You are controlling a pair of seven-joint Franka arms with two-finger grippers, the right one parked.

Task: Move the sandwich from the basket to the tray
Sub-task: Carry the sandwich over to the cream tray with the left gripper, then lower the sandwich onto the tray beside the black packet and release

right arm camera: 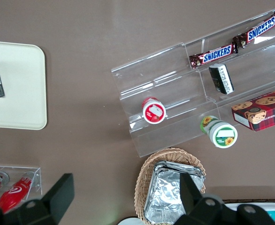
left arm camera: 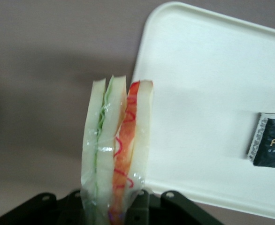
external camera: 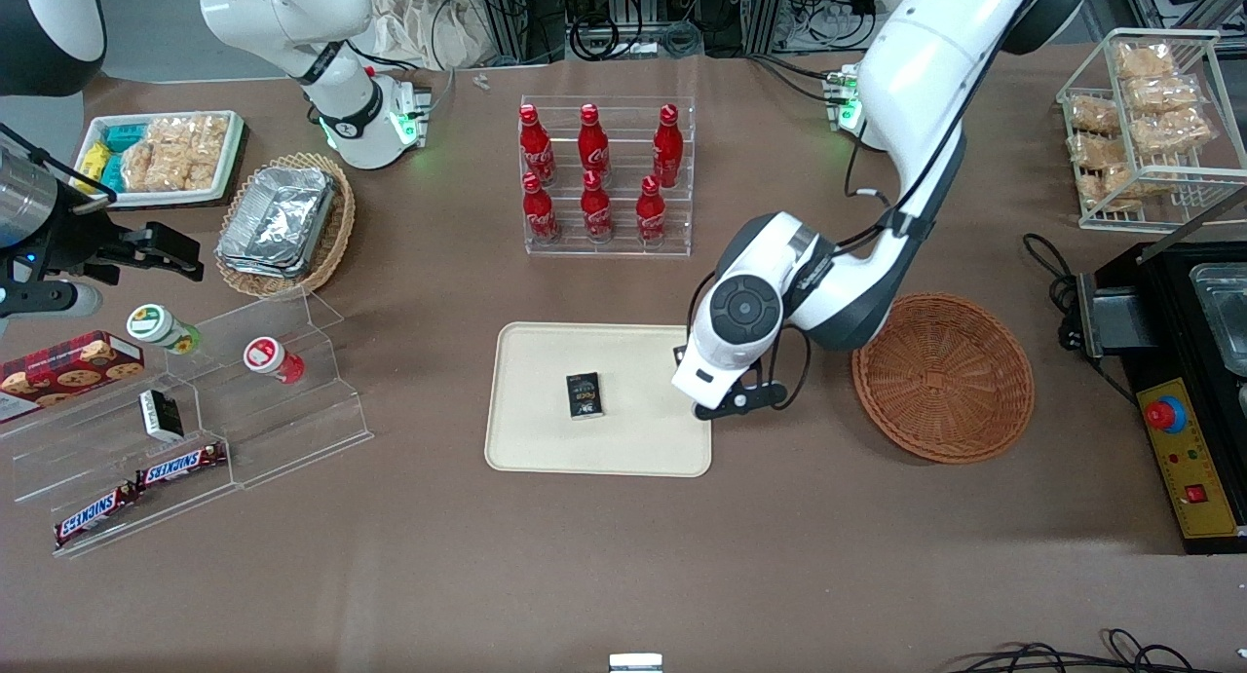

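My left gripper (external camera: 719,389) hangs over the cream tray's (external camera: 546,439) edge that lies toward the round reddish-brown basket (external camera: 943,376). Its fingers are hidden under the wrist in the front view. In the left wrist view the gripper (left arm camera: 115,208) is shut on the plastic-wrapped sandwich (left arm camera: 116,145). The sandwich is a white bread wedge with green and orange-red layers. It is held above the tray's rim (left arm camera: 208,93), partly over the brown table. The basket holds nothing. The sandwich does not show in the front view.
A small black packet (external camera: 585,396) lies on the tray, also in the left wrist view (left arm camera: 271,146). A clear rack of red bottles (external camera: 604,176) stands farther from the camera than the tray. A black machine (external camera: 1184,400) sits at the table's right edge in the front view.
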